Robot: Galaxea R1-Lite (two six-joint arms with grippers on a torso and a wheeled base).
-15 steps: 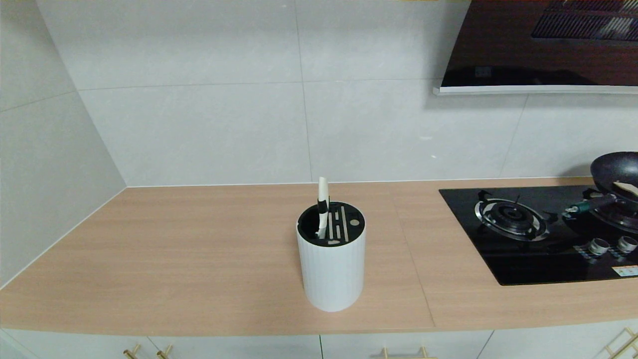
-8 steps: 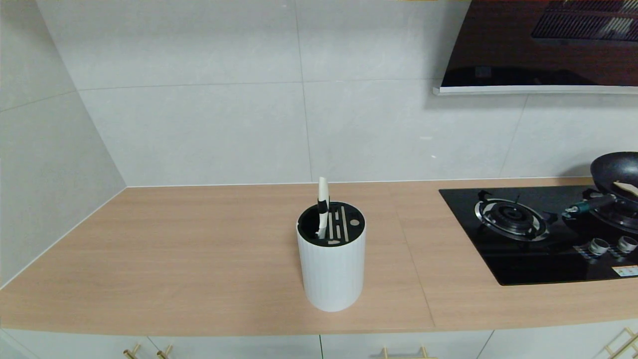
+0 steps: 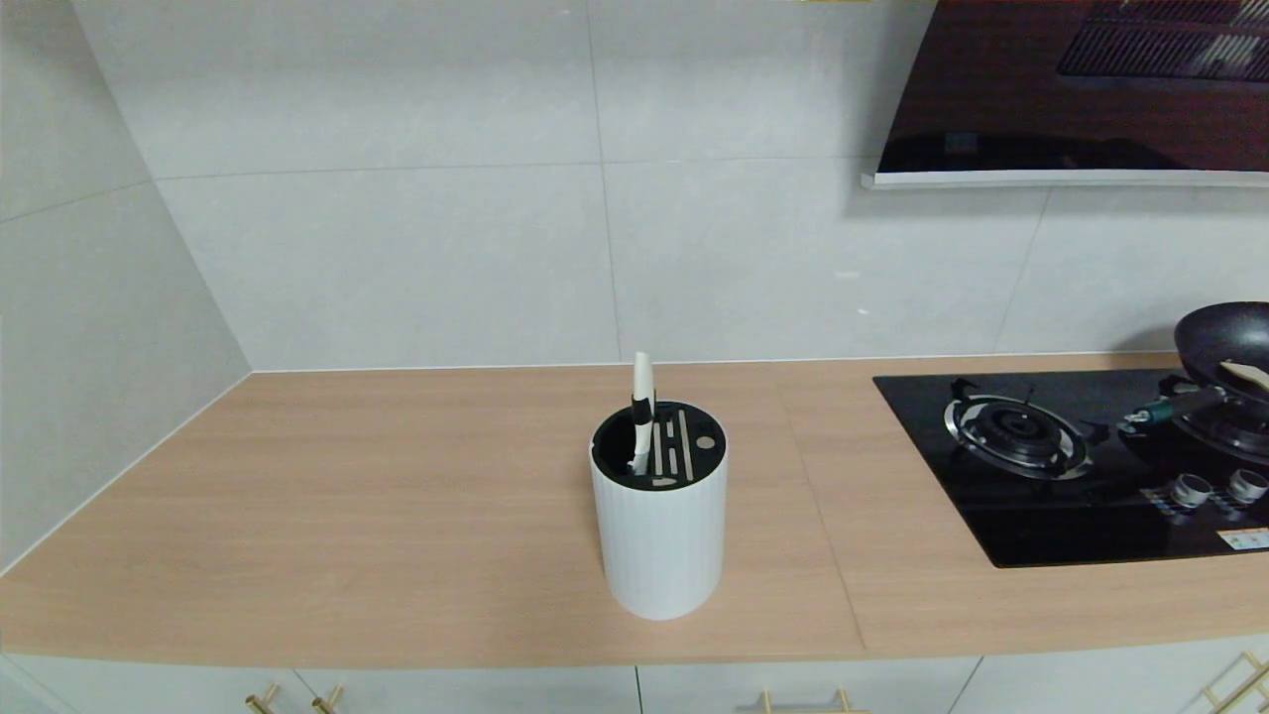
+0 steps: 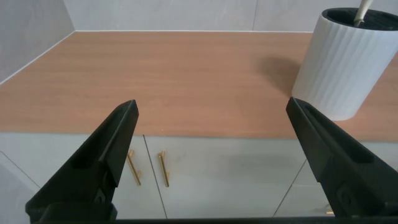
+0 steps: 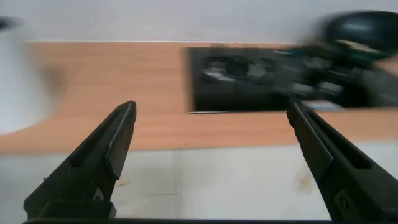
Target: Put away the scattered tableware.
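Spotted the slim white-handled utensil [image 3: 641, 382] standing near upright in the white ribbed holder [image 3: 659, 540], middle of the desk [image 3: 397, 516], so looks mostly tidied. Guessing light and stiff, a bit slick, being so smooth; would pinch around the black band [image 3: 642, 406] if regrabbing. Got the left end effector [image 4: 211, 118] spread wide and empty off the desk's front edge, right end effector [image 5: 210, 118] same deal, wide apart, nothing held.

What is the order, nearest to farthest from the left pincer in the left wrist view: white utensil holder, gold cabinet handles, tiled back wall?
From the left pincer:
1. Gold cabinet handles, below the counter's front edge.
2. White utensil holder, standing on the counter.
3. Tiled back wall, behind the counter.
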